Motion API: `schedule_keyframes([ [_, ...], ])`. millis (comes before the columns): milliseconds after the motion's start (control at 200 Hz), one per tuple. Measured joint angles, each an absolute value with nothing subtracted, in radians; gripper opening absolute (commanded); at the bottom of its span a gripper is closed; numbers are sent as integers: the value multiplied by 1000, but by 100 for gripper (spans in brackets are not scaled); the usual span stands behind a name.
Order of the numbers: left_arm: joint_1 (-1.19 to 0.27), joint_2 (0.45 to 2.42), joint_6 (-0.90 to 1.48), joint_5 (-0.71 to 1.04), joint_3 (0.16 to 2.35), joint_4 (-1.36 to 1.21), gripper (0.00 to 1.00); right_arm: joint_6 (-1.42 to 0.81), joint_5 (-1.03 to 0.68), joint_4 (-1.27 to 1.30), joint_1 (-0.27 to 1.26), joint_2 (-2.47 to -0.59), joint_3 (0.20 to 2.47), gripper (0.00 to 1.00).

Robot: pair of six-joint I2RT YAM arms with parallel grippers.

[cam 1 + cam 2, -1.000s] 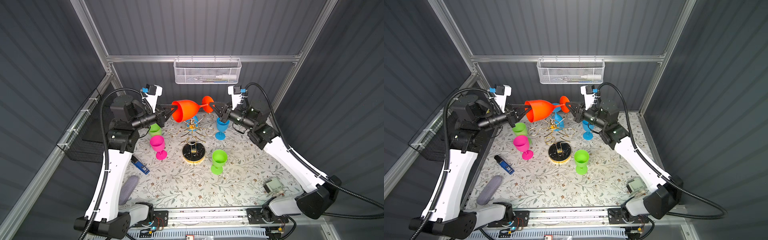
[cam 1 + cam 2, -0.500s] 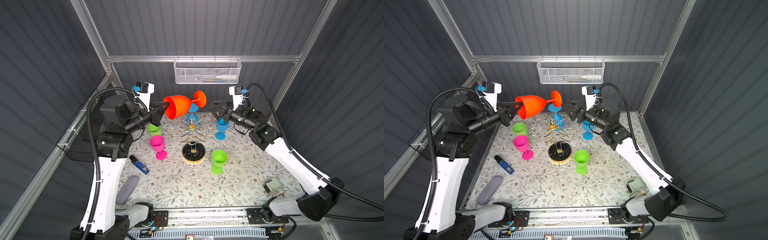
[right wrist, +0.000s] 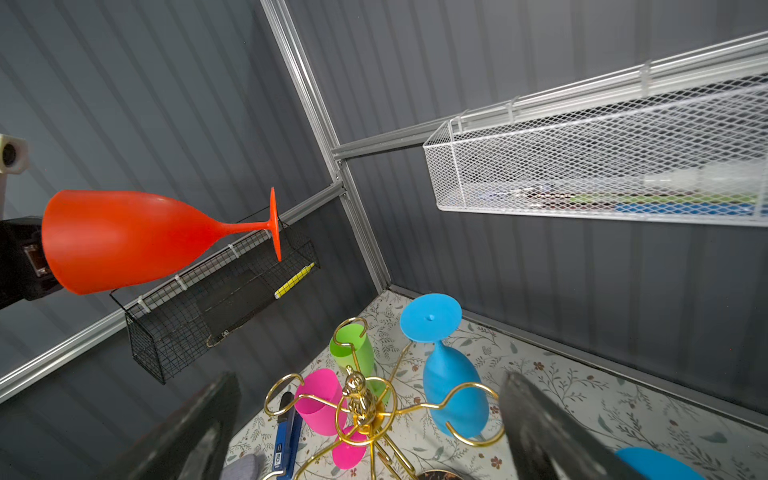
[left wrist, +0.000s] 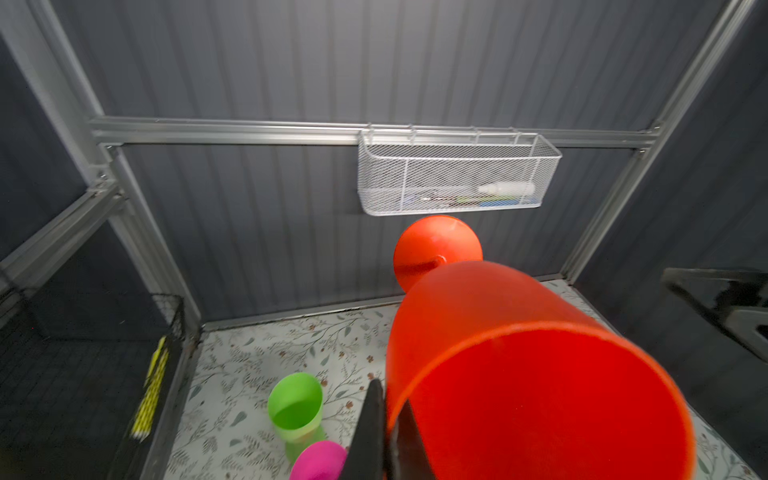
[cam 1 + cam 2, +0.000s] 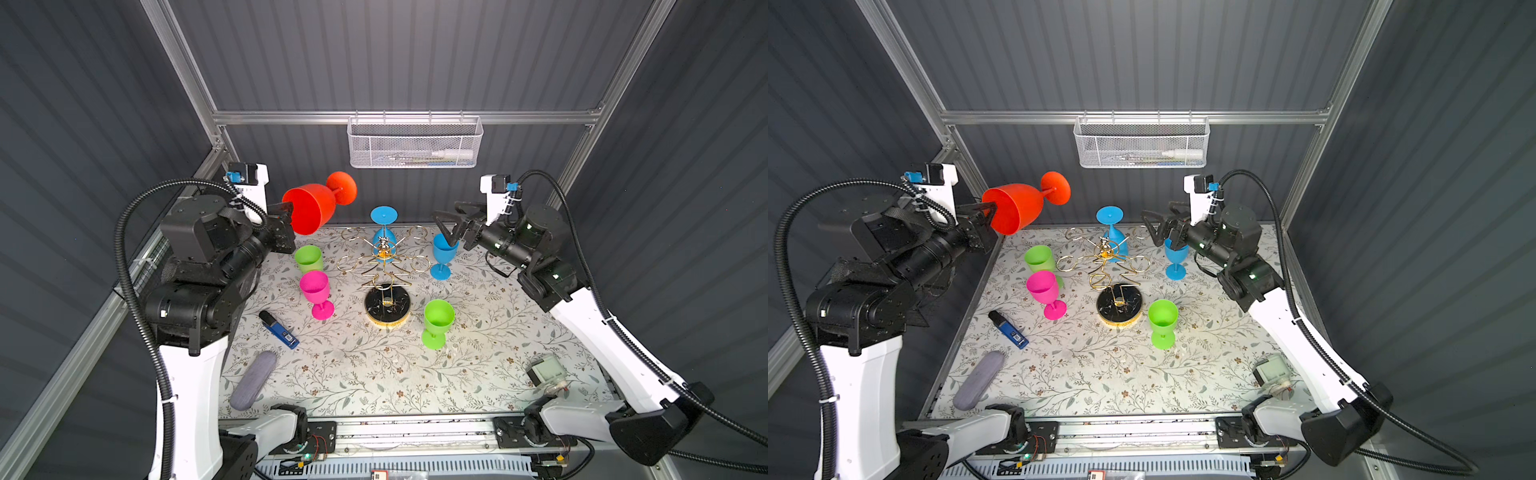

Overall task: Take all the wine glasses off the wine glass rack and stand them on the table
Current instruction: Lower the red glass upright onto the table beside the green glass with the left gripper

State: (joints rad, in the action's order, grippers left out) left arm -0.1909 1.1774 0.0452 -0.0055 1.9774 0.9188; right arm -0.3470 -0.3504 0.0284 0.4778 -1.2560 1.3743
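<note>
Beyond right fingers [image 5: 444,220] now, wine glass [image 5: 311,208]

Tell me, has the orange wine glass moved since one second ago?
Yes. The orange wine glass, held by the left gripper, went left, away from the wine glass rack.

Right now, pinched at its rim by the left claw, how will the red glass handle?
Likely light and stiff: the red glass juts sideways, unsagging, from the left claw pinching its rim. Smooth-looking wall: may pivot or slip.
</note>
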Motion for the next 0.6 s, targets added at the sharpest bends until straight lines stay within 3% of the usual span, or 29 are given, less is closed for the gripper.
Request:
schedule_keyframes([
  [220,-191,1211,24,-221,1983,1110,0,-310,-314,-17,460,-1221,1365,99],
  [600,-191,1244,40,-410,1958,1295,0,-303,-310,-34,430,-1197,1326,99],
])
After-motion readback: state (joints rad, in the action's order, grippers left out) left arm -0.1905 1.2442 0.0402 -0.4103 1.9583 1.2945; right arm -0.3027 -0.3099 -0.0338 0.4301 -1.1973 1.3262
